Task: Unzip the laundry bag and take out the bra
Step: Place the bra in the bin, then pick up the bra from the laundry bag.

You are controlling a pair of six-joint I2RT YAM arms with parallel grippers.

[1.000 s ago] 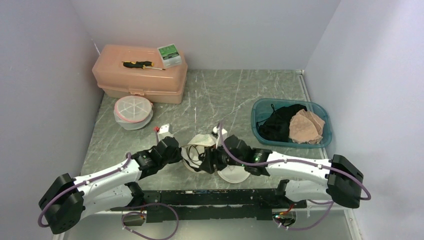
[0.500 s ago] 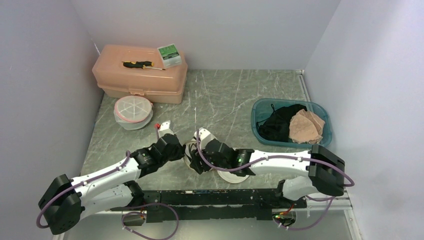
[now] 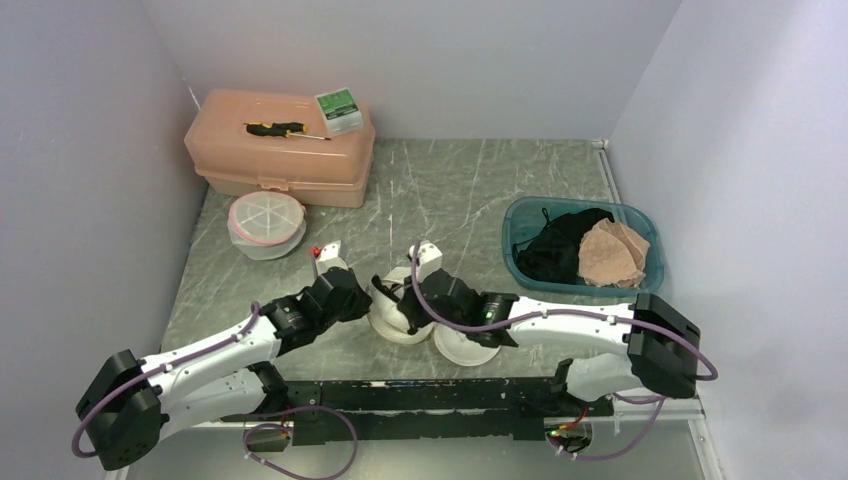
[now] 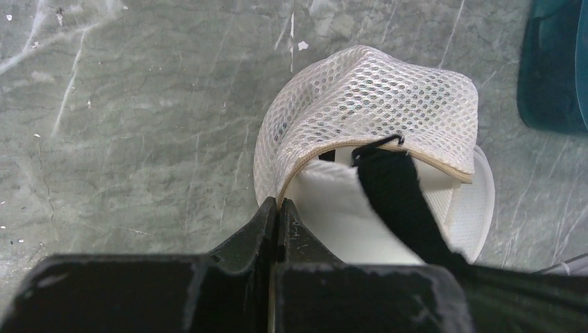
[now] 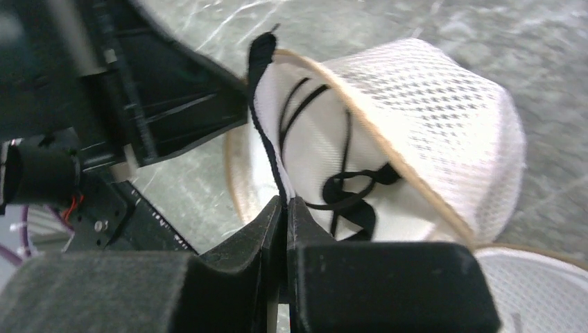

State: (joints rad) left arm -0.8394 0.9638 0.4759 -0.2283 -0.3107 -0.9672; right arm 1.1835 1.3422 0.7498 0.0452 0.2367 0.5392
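Your right gripper (image 5: 286, 205) has just been snapping closed, and it is now pinching the black-trimmed edge of the white bra (image 5: 312, 149) inside the round white mesh laundry bag (image 5: 430, 104). Your left gripper (image 4: 279, 208) is staying clenched on the bag's tan-piped rim, keeping the mouth open. The bag is sitting on the grey marbled tabletop (image 3: 450, 190) between your two arms, already unzipped. By my reading, you are now getting set to draw the bra out while the left is anchoring the bag.
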